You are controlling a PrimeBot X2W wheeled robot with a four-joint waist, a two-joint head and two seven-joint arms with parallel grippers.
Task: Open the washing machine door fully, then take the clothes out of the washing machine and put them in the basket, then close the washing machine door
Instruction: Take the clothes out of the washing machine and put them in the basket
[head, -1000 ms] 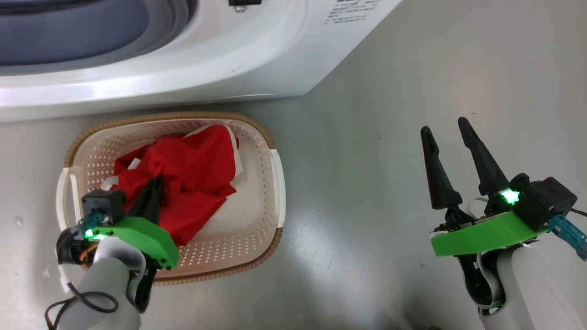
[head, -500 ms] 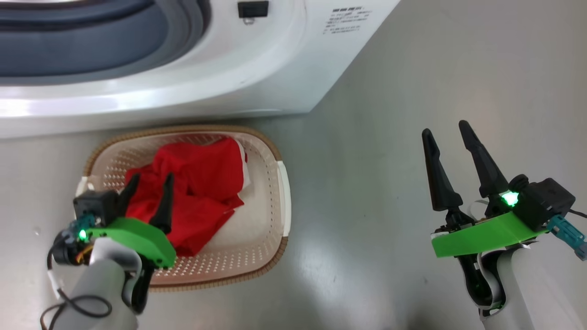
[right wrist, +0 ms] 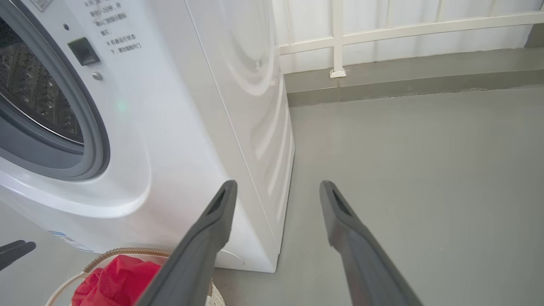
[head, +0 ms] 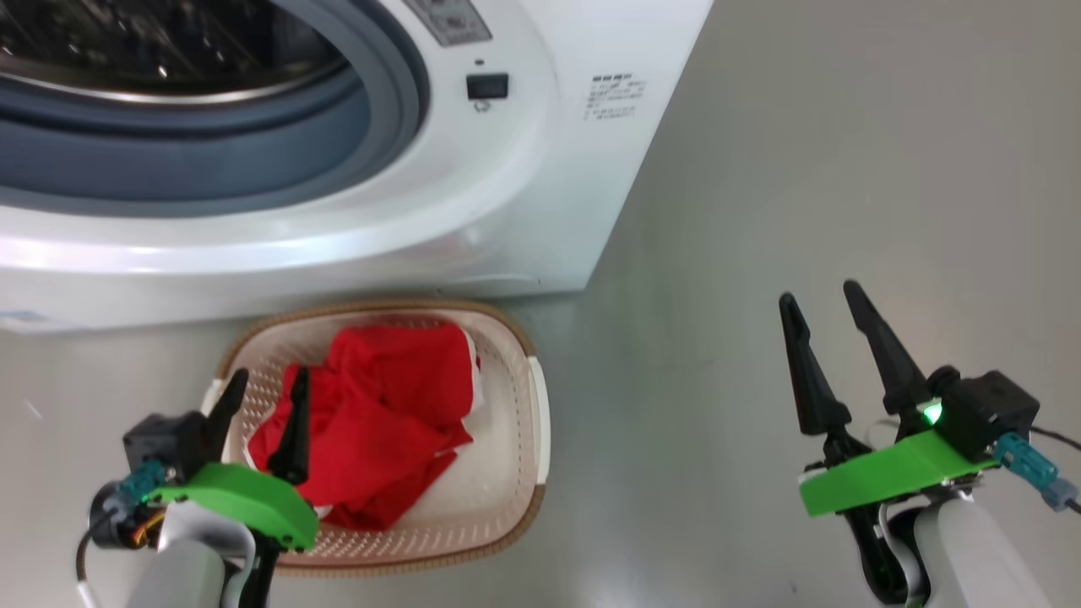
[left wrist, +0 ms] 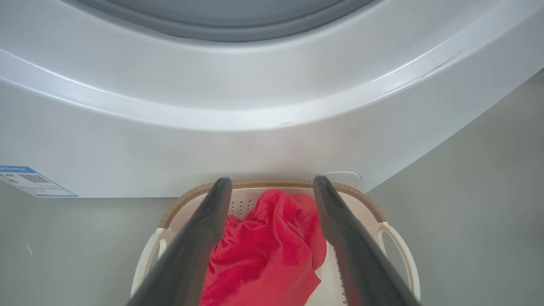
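The washing machine point(head: 524, 186) fills the upper left of the head view. Its mouth stands open on the grey-blue gasket point(head: 372, 110) and the steel drum point(head: 152, 42). No red shows in the visible slice of drum, but the frame cuts off most of it. One risk, then, is shutting the door on a garment deeper in.

The basket point(head: 540, 422) sits on the floor point(head: 760, 169) at lower centre-left, just in front of the washer's base. An arm swinging up toward the door could clip its rim and shove it.

The clothes point(head: 397, 422) lie inside the basket as a red bundle, with a white edge toward the right wall.

The left gripper point(head: 268, 376) hangs low over the basket's left end with its jaws spread wide, gripping nothing. One finger overlaps the red cloth in the head view, and I cannot tell whether it touches. If fabric is snagged there, lifting the arm would probably drag the bundle over the rim.

The right gripper point(head: 819, 293), at lower right over bare floor and well apart from the basket, has its jaws spread and empty.
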